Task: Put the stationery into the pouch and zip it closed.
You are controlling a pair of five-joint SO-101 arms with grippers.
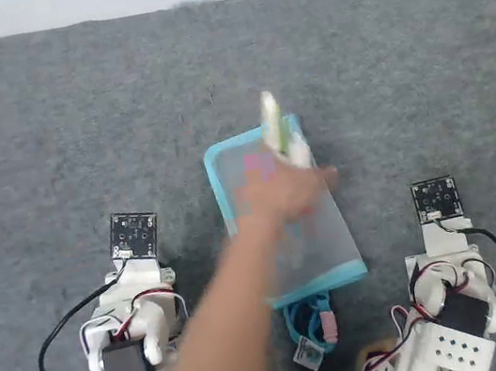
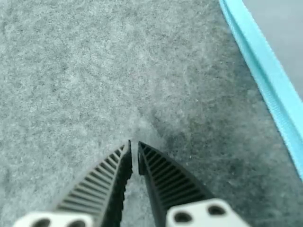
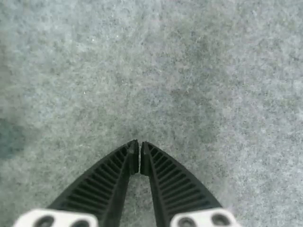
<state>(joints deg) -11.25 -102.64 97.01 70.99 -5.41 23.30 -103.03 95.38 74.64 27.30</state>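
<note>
we saw the pouch (image 1: 319, 240) lying mid-frame in the high view on the grey felt (image 1: 49, 133). a person's hand (image 1: 285, 191) was over its upper half, holding a pale, blurred item (image 1: 271, 123). the left gripper (image 2: 134, 158) and the right gripper (image 3: 139, 158) had their jaws pressed together on nothing. their arms sat at lower left and lower right.

Frosted pouch (image 1: 327, 239) (turquoise edging), speckled grey table (image 1: 49, 133)
</note>
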